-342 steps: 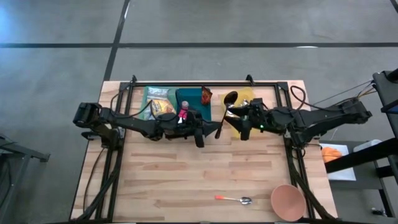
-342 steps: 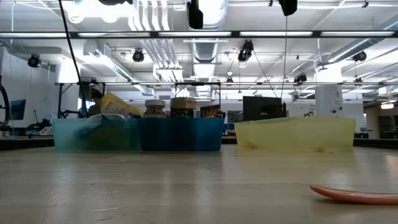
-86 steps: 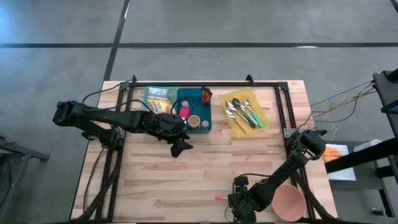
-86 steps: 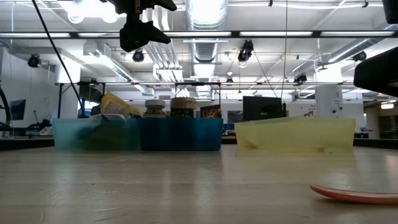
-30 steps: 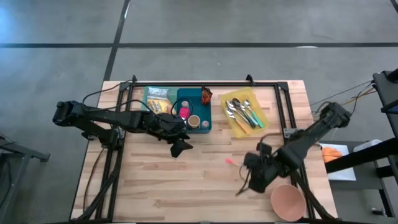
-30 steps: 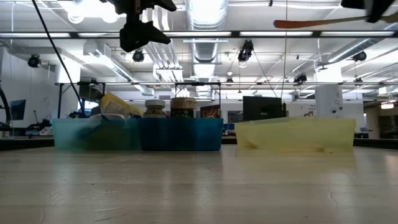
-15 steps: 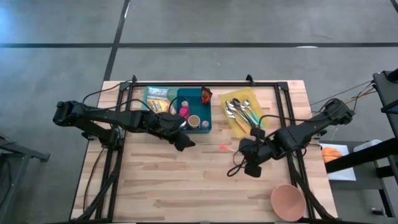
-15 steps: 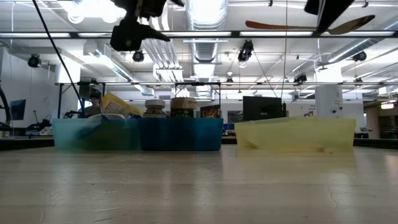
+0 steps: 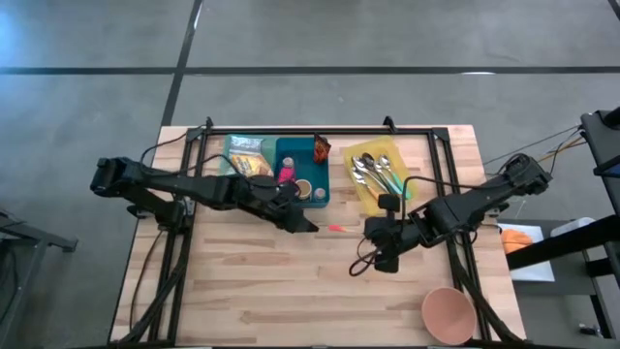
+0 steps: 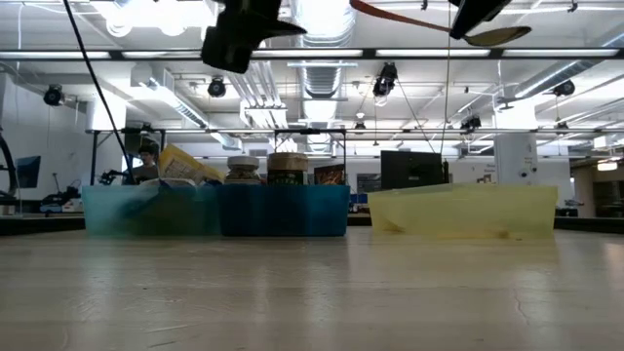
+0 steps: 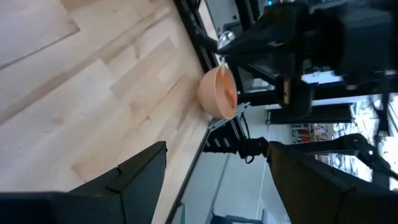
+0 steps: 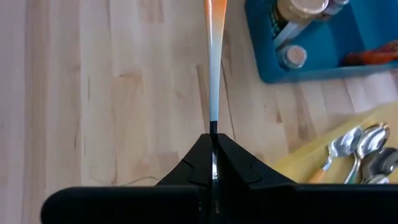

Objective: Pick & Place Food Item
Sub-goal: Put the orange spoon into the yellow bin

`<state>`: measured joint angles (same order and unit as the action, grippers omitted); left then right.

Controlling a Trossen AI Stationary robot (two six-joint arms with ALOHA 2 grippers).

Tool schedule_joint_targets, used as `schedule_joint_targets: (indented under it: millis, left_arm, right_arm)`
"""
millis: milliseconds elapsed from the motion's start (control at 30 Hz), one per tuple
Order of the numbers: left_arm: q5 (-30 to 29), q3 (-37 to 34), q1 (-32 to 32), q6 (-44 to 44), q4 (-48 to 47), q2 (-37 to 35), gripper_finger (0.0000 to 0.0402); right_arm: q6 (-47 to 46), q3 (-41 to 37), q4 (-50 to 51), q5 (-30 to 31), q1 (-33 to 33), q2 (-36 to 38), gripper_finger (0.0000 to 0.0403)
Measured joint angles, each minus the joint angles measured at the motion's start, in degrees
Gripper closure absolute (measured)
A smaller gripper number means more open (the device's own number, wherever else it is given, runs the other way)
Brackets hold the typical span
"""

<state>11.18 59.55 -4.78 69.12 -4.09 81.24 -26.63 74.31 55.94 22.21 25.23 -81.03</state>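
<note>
Spoon (image 12: pixel 213 74) higher now — slim, orange-tipped

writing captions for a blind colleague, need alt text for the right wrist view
The right claw is shut on an orange-handled metal spoon, whose handle sticks out over the light wooden table. Beyond it sit a blue plastic bin holding jars and a yellow plastic tray of spoons.

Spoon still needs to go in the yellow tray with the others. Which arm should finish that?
Right. The right gripper is already shut on the spoon, close beside the yellow tray. The left gripper is open, empty, by the blue bin.
</note>
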Motion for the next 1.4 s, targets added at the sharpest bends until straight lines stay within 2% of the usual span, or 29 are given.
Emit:
schedule_joint_targets:
  millis: [100, 233, 333, 467, 667, 1100, 1400]
  left_arm:
    - [1.40, 0.28, 0.00, -0.78, 1.75, 2.39, 0.0116]
    - [4.10, 0.48, 0.65, -3.40, 7.03, 4.39, 0.0116]
    - [5.26, 0.46, 1.27, -4.70, 7.56, 4.94, 0.0116]
    - [12.90, 0.48, 2.47, -5.24, 8.54, 5.23, 0.0116]
    - [18.85, 0.49, 3.41, -6.13, 8.64, 5.23, 0.0116]
    - [22.06, 0.53, 4.81, -1.65, 9.07, 7.07, 0.0117]
    - [30.04, 1.81, 5.49, 1.08, 16.53, 12.93, 0.0117]
  right_arm:
    - [1.83, 0.08, -1.71, -0.50, -0.66, -0.02, 0.0395]
    - [4.32, 0.10, -3.99, -3.87, -1.04, -0.04, 0.0395]
    - [5.25, 0.10, -4.64, -6.12, -1.04, -0.04, 0.0395]
    - [7.83, 0.10, -5.90, -9.06, -1.08, -0.06, 0.0395]
    - [11.77, 0.12, -9.59, -11.82, -2.40, -0.07, 0.0395]
    - [16.60, 0.14, -12.02, -15.27, -6.46, -0.07, 0.0395]
    - [17.22, 0.19, -12.39, -16.62, -6.53, -0.56, 0.0395]
